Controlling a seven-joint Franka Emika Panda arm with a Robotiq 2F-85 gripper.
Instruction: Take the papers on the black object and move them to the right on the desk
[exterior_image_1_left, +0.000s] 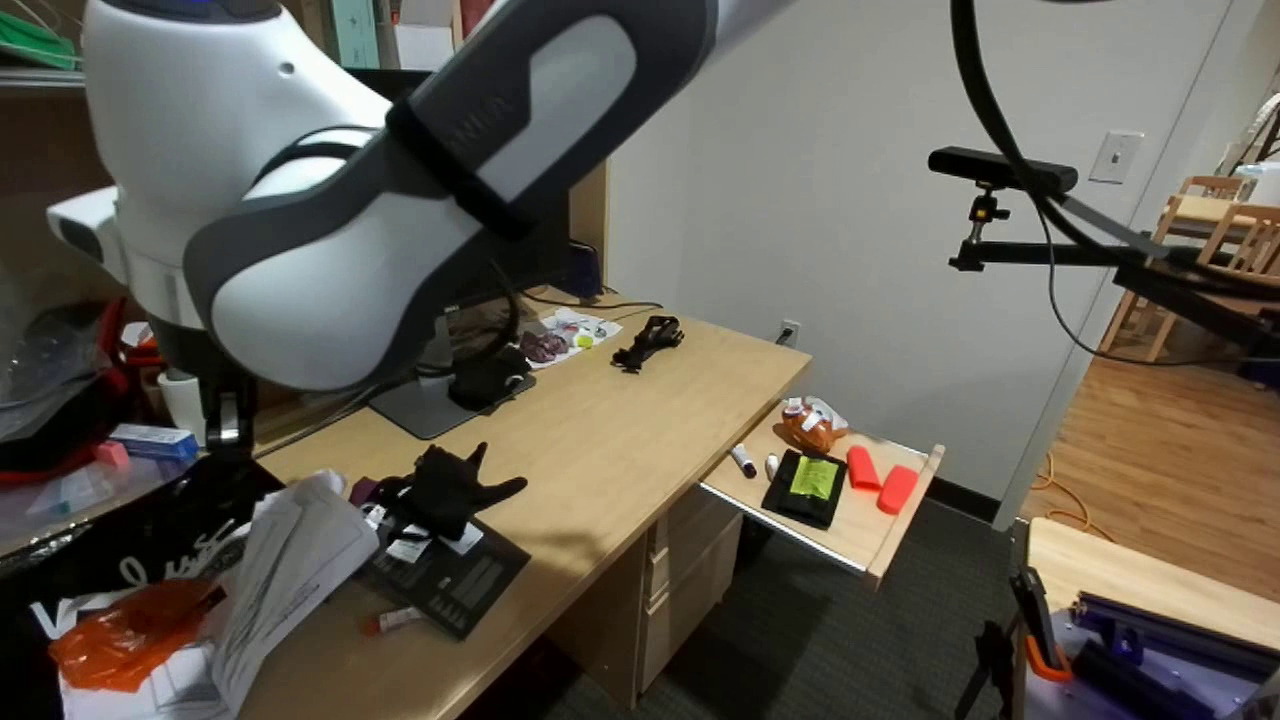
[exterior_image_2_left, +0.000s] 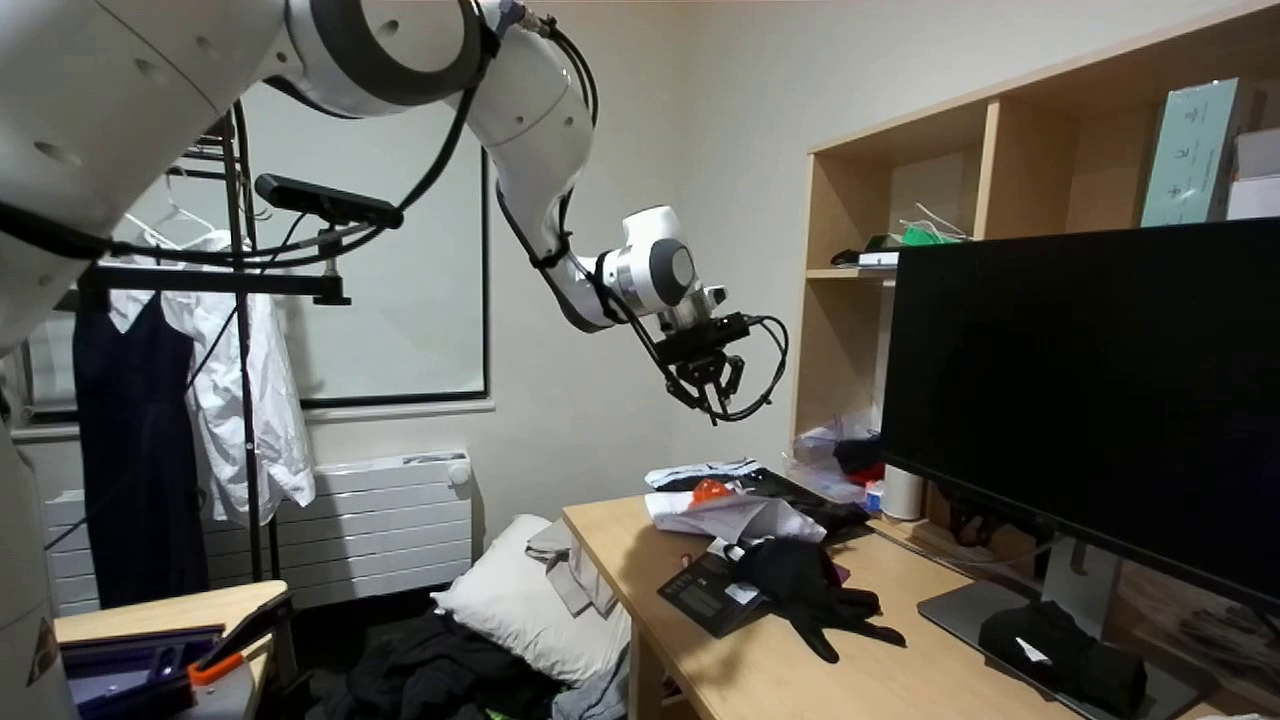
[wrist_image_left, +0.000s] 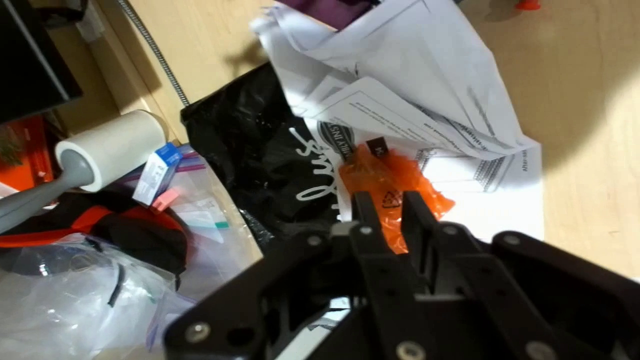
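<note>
Wrist view: the gripper (wrist_image_left: 391, 204) hovers empty, 2 fingers (wrist_image_left: 366, 210) slightly apart above orange plastic (wrist_image_left: 375, 175), the papers (wrist_image_left: 430, 75) below and beyond them, overlapping the black object (wrist_image_left: 255, 160) near a corner of the desk (exterior_image_2_left: 605, 525).

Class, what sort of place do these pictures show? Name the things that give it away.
Probably a home study or bedroom with a workspace: a wooden desk carrying a large monitor, clothes hanging on a rack, and what looks like a white pillow.
</note>
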